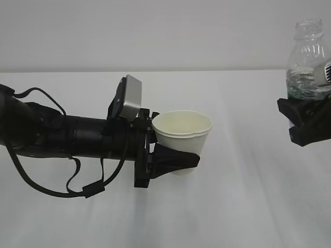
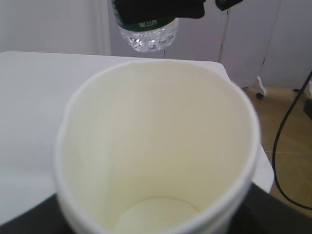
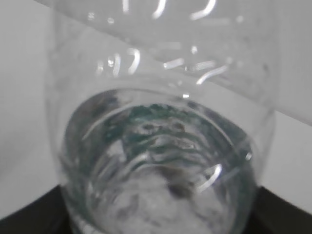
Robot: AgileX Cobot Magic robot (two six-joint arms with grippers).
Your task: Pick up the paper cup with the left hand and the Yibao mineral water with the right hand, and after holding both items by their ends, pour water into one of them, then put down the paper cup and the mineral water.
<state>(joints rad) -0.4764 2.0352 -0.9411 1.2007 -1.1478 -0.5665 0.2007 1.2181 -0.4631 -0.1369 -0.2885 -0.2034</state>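
The left pincer (image 1: 173, 161) clasps the paper cup (image 1: 182, 135) low on its wall, upright above the white surface (image 1: 248, 196), while the right pincer (image 1: 305, 121) holds the Yibao mineral water (image 1: 309, 62) upright and uncapped, well apart at right. Risk: tipping the bottle before its mouth is over the rim would spill water; squeezing could crumple the cup.

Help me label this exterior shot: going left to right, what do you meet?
Left arm → wrist camera → left pincer holding the paper cup → bare white table → right pincer holding the uncapped Yibao mineral water.
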